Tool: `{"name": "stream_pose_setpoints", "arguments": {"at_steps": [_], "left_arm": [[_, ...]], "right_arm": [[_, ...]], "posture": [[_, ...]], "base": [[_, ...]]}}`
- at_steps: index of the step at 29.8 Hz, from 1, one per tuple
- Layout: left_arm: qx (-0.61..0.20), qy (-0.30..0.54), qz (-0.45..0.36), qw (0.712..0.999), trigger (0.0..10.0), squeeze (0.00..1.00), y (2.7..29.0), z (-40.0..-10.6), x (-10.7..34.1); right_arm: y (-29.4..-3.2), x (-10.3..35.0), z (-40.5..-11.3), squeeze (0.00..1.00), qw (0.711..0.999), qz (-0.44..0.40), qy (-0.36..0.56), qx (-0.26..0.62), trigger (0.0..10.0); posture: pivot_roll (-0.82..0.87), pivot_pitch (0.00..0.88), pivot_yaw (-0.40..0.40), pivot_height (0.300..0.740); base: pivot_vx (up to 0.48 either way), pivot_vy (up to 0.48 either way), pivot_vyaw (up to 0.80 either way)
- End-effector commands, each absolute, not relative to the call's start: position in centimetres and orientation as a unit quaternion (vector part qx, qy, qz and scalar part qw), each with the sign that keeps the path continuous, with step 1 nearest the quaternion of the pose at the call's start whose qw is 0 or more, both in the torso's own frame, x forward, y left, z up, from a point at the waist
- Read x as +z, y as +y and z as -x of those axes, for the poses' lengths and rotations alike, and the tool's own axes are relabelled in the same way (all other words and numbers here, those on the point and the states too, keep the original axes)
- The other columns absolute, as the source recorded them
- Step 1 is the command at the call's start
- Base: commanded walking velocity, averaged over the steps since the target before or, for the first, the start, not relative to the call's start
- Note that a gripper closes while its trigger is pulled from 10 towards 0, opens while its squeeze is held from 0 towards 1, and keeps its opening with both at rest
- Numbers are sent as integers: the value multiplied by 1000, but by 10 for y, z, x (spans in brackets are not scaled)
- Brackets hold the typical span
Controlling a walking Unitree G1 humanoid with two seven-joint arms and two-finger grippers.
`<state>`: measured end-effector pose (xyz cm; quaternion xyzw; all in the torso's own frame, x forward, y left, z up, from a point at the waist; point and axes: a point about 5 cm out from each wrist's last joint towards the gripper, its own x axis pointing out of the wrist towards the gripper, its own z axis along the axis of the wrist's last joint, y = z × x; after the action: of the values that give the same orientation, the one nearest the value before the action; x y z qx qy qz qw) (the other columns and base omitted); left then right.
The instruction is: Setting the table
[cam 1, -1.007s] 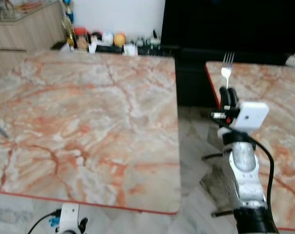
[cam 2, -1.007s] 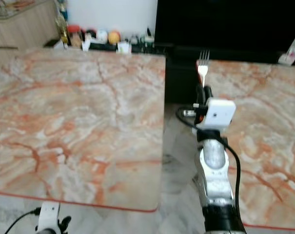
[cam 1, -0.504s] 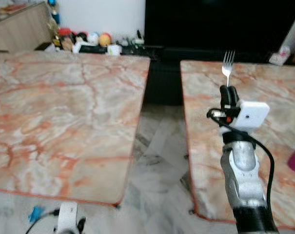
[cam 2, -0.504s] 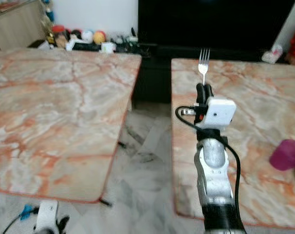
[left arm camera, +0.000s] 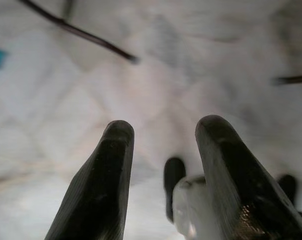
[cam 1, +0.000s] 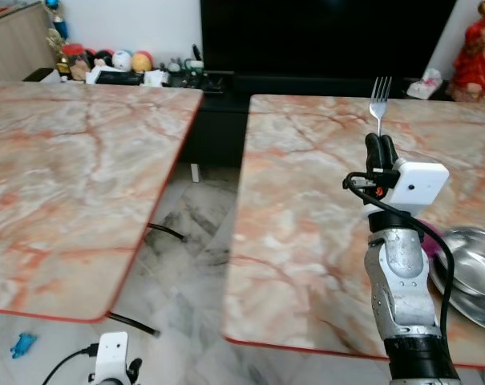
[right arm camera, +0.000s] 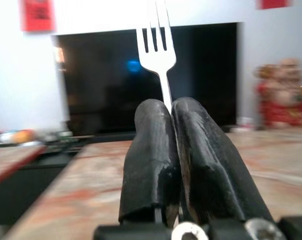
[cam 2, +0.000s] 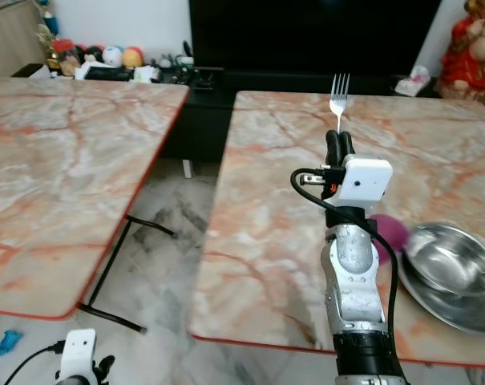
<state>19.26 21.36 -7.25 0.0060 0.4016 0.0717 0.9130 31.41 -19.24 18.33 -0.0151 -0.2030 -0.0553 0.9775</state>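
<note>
A fork (cam 1: 378, 99) stands upright, tines up, its handle pinched between the two closed fingers of my right pincer (cam 1: 380, 150), raised in front of me above the near part of the right bench (cam 1: 306, 208). On that bench, to my right, sits a steel bowl (cam 2: 450, 271) with something pink (cam 2: 389, 231) just beside it, partly behind my arm. A second bench (cam 1: 66, 176) lies to my left across a gap of tiled floor (cam 1: 178, 241). My left pincer (left arm camera: 163, 165) hangs low over the floor, its fingers spread apart and holding nothing. The risk, as I judge it, is the thin handle slipping or twisting in my grip as I lower it, or the fork clattering against the bowl if I set it too close. The lower handle is hidden inside my fingers, and the bowl is cut off at the picture's edge.
</note>
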Motion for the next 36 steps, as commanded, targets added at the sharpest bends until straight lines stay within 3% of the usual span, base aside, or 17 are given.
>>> {"name": "stream_pose_setpoints", "arguments": {"at_steps": [1, 22, 36], "left_arm": [[78, 403, -13, 912, 10000, 0, 222, -193, -71], [78, 404, -12, 912, 10000, 0, 220, -192, -72], [83, 403, -8, 911, 10000, 0, 222, -192, -71]], "right_arm": [[-187, 189, -314, 0, 975, 8, -215, -48, 10000], [-189, 192, -315, 0, 974, 12, -218, -53, 10000], [-199, 198, -318, 0, 974, 22, -212, -73, 10000]], "posture": [[29, 0, 9, 740], [28, 8, 11, 740], [30, 8, 14, 740]], "base": [[0, -394, 0], [0, -396, 0], [0, 0, 0]]}}
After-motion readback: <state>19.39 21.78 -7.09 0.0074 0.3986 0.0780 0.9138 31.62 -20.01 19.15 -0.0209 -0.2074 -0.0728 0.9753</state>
